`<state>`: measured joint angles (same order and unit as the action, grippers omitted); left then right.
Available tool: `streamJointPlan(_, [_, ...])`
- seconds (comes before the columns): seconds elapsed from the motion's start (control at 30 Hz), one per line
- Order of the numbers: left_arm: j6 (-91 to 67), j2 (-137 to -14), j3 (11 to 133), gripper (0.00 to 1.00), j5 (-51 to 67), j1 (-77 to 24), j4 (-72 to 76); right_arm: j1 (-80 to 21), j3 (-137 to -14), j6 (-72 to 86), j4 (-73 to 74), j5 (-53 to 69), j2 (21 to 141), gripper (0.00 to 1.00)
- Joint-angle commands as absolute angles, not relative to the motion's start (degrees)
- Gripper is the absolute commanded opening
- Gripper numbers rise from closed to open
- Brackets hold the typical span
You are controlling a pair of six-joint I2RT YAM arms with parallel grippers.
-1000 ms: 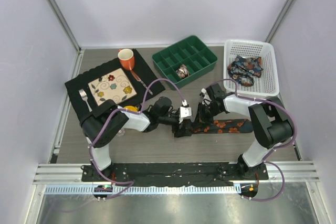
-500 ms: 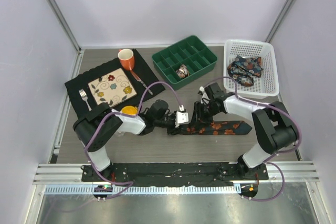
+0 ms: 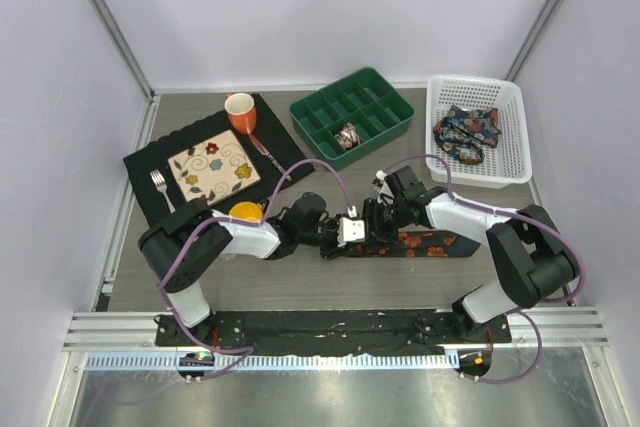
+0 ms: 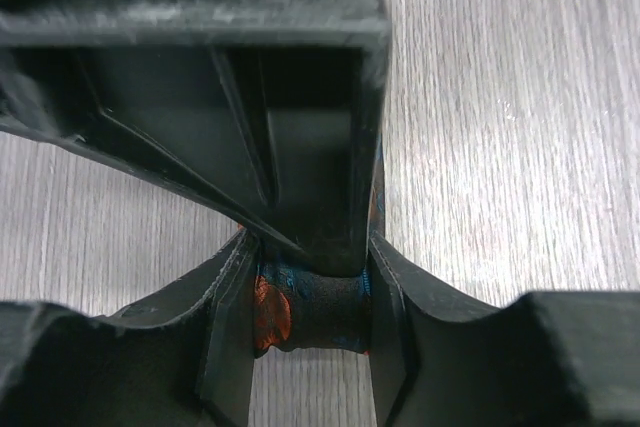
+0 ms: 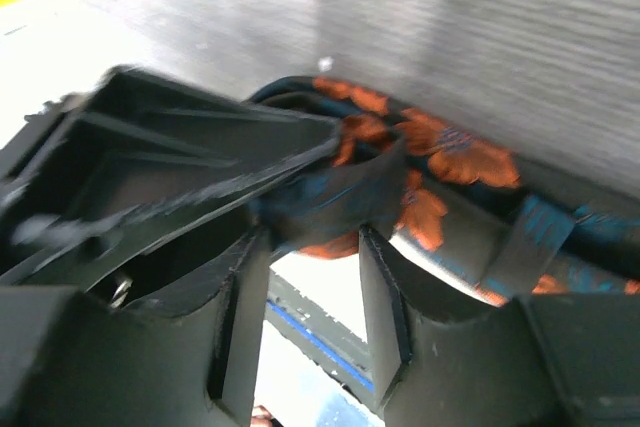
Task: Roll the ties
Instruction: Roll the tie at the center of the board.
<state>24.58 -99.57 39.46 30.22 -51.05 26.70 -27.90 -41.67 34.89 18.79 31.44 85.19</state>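
MID-ROLL: At the middle of the tabletop (image 3: 250,287), your two tools meet on one end of a floral tie (image 3: 435,243). The left tool (image 4: 310,259) is pinching a small wad of the cloth between its fingers. The right tool (image 5: 312,242) grips the same end from the opposite side, with fabric bunched across its tips. The roll looks barely begun, since most of the tie lies flat as a strip running off to the right. One coil (image 3: 347,135) sits finished in a compartment of the green organiser (image 3: 375,142). A bundle (image 3: 466,133) of unrolled ties waits in the white basket (image 3: 470,79); how many it holds cannot be told. By this count, you have one done, one just started, and the basket's share to go.
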Motion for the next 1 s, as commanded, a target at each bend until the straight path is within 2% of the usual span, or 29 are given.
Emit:
streamJointPlan(0.0, [26.3,-100.5,39.0,0.44,27.2,-51.8,18.1,-28.3,-42.7,34.8,17.8,26.6,88.4,0.4])
streamJointPlan(0.03, [26.4,-100.5,39.1,0.45,27.2,-51.9,17.8,-28.2,-42.9,34.2,18.4,25.2,88.9,0.33])
streamJointPlan(0.13, [26.5,-100.1,39.0,0.47,27.1,-51.9,17.1,-28.1,-42.9,33.4,19.8,23.4,90.3,0.01])
streamJointPlan(0.2, [26.5,-99.9,38.8,0.5,27.1,-51.8,17.0,-28.0,-42.3,33.1,20.2,22.9,90.1,0.01])
streamJointPlan(0.37, [24.4,-97.3,37.8,0.71,30.5,-49.8,20.7,-25.3,-40.0,31.9,22.7,22.8,89.6,0.01])
streamJointPlan(0.4, [23.6,-96.9,38.1,0.78,32.6,-49.4,22.0,-24.5,-38.7,31.8,23.0,22.9,89.8,0.01])
streamJointPlan(0.53, [22.5,-96.0,38.0,0.88,36.8,-48.5,25.8,-21.4,-37.4,31.4,24.9,23.1,91.7,0.01])
streamJointPlan(0.7, [21.4,-97.5,40.3,0.92,38.4,-48.9,27.4,-20.9,-38.8,31.4,27.3,21.3,93.3,0.01])
streamJointPlan(0.97, [26.6,-101.3,43.9,0.91,38.1,-49.7,28.7,-20.5,-39.7,28.7,28.7,20.9,97.6,0.01])
